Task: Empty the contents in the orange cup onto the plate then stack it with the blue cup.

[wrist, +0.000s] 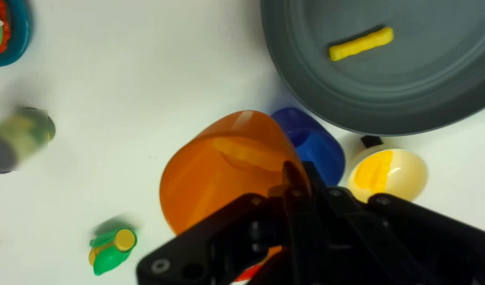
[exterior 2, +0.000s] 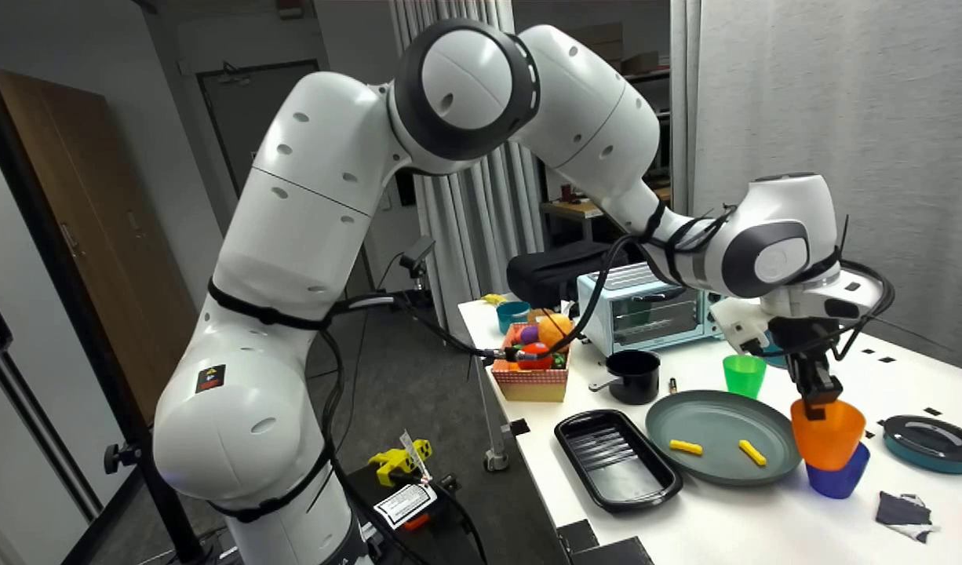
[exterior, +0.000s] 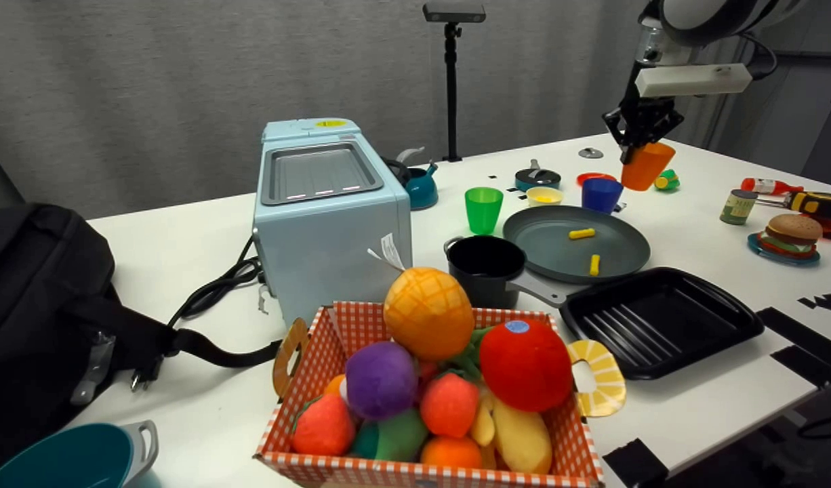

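My gripper (exterior: 630, 153) is shut on the wall of the orange cup (exterior: 649, 166) and holds it, slightly tilted, above the table. The fingers pinch its rim in the wrist view (wrist: 300, 170). A lighter long shape shows inside the cup; I cannot tell whether it is a piece. The blue cup (exterior: 601, 196) stands upright beside the plate; in an exterior view the orange cup (exterior 2: 828, 435) overlaps the blue cup (exterior 2: 840, 475). The dark grey plate (exterior: 544, 237) bears two yellow sticks, one (exterior: 581, 234) and another (exterior: 594, 265). One stick (wrist: 361, 43) shows in the wrist view.
The green cup (exterior: 483, 211) and black pot (exterior: 487, 268) stand beside the plate. A black ridged tray (exterior: 659, 318) lies near the table edge. A cream bowl (wrist: 404, 174) is close to the blue cup. A toaster oven (exterior: 334, 237) and fruit basket (exterior: 422, 471) are farther along.
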You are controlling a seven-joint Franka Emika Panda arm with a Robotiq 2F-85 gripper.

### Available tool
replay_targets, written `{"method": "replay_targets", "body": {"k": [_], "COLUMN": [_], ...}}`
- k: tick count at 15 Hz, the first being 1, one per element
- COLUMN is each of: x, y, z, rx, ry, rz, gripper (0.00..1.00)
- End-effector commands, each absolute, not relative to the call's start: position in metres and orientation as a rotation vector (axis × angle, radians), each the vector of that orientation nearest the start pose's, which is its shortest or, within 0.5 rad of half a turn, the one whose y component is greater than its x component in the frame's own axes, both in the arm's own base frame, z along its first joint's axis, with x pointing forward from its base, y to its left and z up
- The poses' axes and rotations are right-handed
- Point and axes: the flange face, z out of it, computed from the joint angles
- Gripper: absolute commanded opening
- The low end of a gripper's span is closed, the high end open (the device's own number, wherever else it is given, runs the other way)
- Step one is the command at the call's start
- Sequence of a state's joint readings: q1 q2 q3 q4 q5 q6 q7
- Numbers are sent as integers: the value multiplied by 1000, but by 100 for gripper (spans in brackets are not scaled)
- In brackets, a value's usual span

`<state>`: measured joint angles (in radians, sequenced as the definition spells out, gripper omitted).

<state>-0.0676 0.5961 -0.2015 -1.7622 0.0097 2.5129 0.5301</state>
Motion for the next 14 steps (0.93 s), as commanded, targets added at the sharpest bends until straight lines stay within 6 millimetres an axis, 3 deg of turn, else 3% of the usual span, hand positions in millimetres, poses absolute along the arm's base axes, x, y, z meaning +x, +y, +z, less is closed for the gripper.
{"method": "replay_targets", "body": {"k": [1, 4, 7, 14], "x": [650, 648, 642, 635], "y": [-136, -107, -78, -22], "z": [290, 310, 318, 295], "rx": [-2915, -2874, -2833, -2733], "ry": [1078, 999, 930, 799], "rz": [-346, -373, -395, -603], "gripper": [1, 1, 1, 1]}}
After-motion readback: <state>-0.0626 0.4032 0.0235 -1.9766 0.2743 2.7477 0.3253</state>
